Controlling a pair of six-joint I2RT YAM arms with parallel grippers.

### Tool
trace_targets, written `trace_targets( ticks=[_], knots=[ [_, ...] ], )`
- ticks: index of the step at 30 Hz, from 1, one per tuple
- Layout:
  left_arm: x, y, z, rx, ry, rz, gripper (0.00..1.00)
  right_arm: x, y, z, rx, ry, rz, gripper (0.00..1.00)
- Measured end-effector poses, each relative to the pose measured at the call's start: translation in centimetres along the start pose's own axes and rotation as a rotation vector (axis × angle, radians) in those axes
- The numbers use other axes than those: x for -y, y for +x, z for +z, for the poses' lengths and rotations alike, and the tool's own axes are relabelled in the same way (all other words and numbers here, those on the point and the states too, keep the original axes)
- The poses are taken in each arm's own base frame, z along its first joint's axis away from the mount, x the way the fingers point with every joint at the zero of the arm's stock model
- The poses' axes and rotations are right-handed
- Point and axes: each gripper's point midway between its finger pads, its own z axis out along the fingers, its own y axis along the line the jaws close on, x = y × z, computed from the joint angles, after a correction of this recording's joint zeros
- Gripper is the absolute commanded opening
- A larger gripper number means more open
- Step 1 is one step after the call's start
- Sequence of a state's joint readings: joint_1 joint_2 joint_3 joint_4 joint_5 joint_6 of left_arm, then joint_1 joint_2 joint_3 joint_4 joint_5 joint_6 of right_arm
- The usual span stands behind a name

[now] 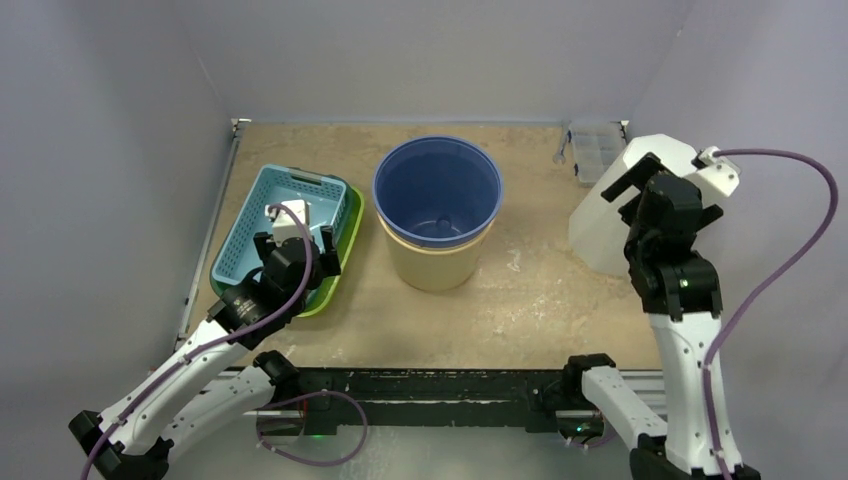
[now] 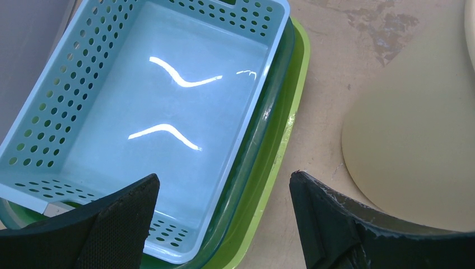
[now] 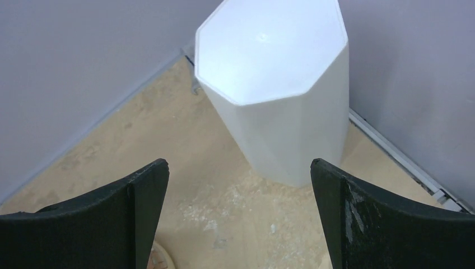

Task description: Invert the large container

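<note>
The large container [image 1: 598, 232] is a tall white faceted bin standing at the table's right side. In the right wrist view the large container [image 3: 280, 112] shows a closed flat face on top and rests on the table near the back corner. My right gripper [image 1: 634, 180] hangs open just above and in front of it, and the right gripper [image 3: 240, 168] has nothing between its fingers. My left gripper [image 1: 295, 242] is open over the near right edge of a light blue basket [image 1: 250, 225], and the left gripper [image 2: 224, 185] holds nothing.
The perforated blue basket [image 2: 50, 95] sits in a green tray [image 2: 280, 151]. A blue bucket [image 1: 437, 190] is nested in a beige bucket [image 1: 435, 265] at the table's middle. A small clear box [image 1: 592, 142] lies at the back right. Grey walls enclose three sides.
</note>
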State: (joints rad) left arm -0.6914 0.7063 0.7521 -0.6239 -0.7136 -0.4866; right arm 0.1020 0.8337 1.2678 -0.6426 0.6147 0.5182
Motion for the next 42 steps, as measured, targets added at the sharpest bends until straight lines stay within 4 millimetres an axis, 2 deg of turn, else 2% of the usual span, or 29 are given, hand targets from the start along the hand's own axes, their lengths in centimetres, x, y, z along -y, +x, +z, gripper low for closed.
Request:
trace_targets(
  ticks=[8,12,14,19,27,36,42],
  knots=[
    [0.0,0.1,0.1,-0.003,-0.001,0.002,0.85,1.7,1.9,7.3,-0.099,0.16,0.01,0.99],
    [0.1,0.1,0.1,-0.003,0.0,0.002,0.86,3.3,1.8,9.2,-0.115,0.191,0.059,0.99],
    [0.1,0.1,0.0,-0.004,0.001,0.003,0.86,3.5,1.1,9.5,-0.098,0.186,0.081,0.99],
    [0.1,0.1,0.1,-0.004,0.001,0.003,0.86,2.7,0.0,10.2,-0.069,0.127,0.112,0.99],
    [0.1,0.3,0.2,-0.012,-0.001,0.01,0.86,2.0,0.2,11.5,-0.062,0.08,0.088,0.99],
    [0.3,0.5,0.3,-0.021,-0.001,0.017,0.86,2.5,-0.3,11.8,-0.037,0.092,0.051,0.99],
    [0.3,0.5,0.4,-0.023,0.001,0.018,0.86,2.6,0.1,12.3,-0.05,0.1,0.038,0.99]
  ],
)
